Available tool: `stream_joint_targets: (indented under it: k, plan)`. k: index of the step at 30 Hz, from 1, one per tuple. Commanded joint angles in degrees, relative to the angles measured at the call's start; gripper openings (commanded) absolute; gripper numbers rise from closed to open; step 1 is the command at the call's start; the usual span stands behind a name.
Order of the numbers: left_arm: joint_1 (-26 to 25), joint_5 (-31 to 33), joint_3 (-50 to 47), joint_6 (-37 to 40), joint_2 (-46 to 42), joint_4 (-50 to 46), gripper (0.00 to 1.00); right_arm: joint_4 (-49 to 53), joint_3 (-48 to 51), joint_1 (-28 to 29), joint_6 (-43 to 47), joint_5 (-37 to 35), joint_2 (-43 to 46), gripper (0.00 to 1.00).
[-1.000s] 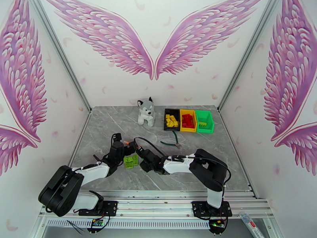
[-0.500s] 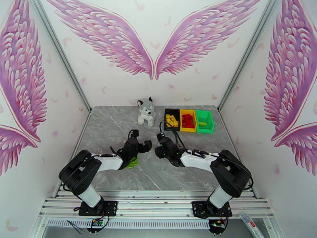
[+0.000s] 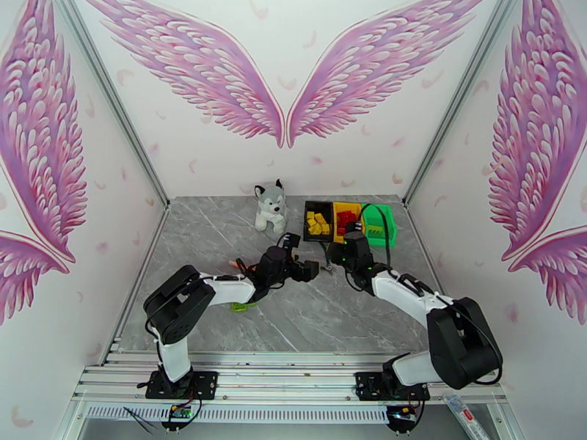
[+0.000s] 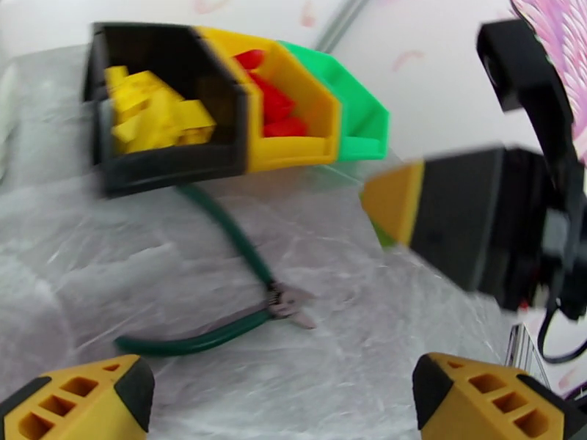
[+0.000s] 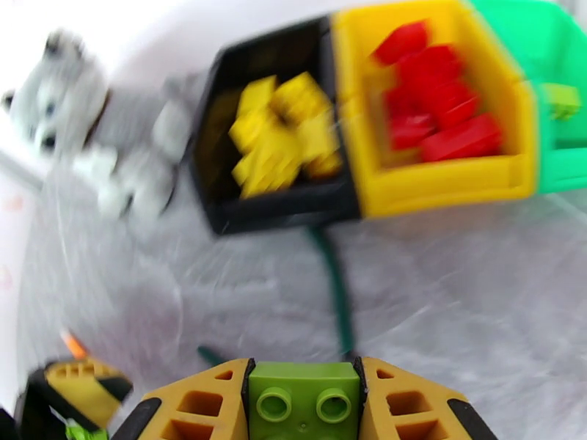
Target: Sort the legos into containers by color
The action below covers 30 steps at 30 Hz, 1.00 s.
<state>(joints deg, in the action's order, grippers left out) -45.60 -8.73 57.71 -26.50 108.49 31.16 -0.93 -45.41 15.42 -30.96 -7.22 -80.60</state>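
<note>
yeah the right gripper (image 5: 304, 406) is pinching a green brick (image 5: 304, 390) snug between its fingers, green bin (image 5: 561, 166) up at 1 o'clock.

Husky plush (image 3: 269, 207) sits upright just above centre in the top view — at the back of the grey marble table (image 3: 198, 229). Green-handled pliers (image 4: 282, 301) lie flat, handles spread — centre of the left wrist view.

Bench (image 3: 205, 229): grey marble-look surface, slight sheen. Containers (image 5: 440, 188): smooth glossy plastic. Green lego (image 5: 304, 397): shiny plastic. Husky toy (image 3: 269, 207): plush cloth.
</note>
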Motion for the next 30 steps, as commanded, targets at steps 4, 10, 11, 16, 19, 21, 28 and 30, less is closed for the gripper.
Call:
stream_joint_targets:
  k: [4, 10, 11, 16, 19, 21, 28, 30]
  plan:
    - [-2.4, -2.6, 14.1, 9.1, 5.4, -6.2, 0.99, 5.6, -6.5, -8.1, -3.6, -8.6, 0.2, 0.22]
    - [-3.6, -1.5, 25.8, 13.6, 8.4, -11.3, 0.99, 10.0, -16.9, -14.5, -5.5, -11.9, -7.8, 0.20]
    - [-3.7, -1.5, 26.4, 14.1, 8.3, -11.8, 0.99, 10.6, -18.8, -15.3, -5.8, -12.4, -9.5, 0.20]
    - [-3.8, -0.3, 24.6, 15.6, 6.5, -12.4, 0.99, 14.2, -28.8, -16.8, -6.4, -14.3, -18.5, 0.22]
    - [-3.4, 0.7, 20.5, 15.7, 4.2, -11.9, 0.99, 15.7, -34.2, -16.8, -5.2, -16.3, -23.3, 0.27]
    - [-2.8, 0.9, 16.9, 14.7, 2.4, -10.4, 0.99, 17.0, -38.2, -16.8, -4.1, -17.3, -26.4, 0.36]
    - [-1.1, 3.8, 5.2, 11.9, -2.7, -6.8, 0.99, 21.4, -45.3, -16.9, -2.4, -17.7, -31.8, 0.66]
    - [-0.2, 5.2, 2.6, 10.8, -4.2, -5.9, 0.99, 17.9, -42.1, -16.5, -1.9, -15.2, -29.6, 0.69]
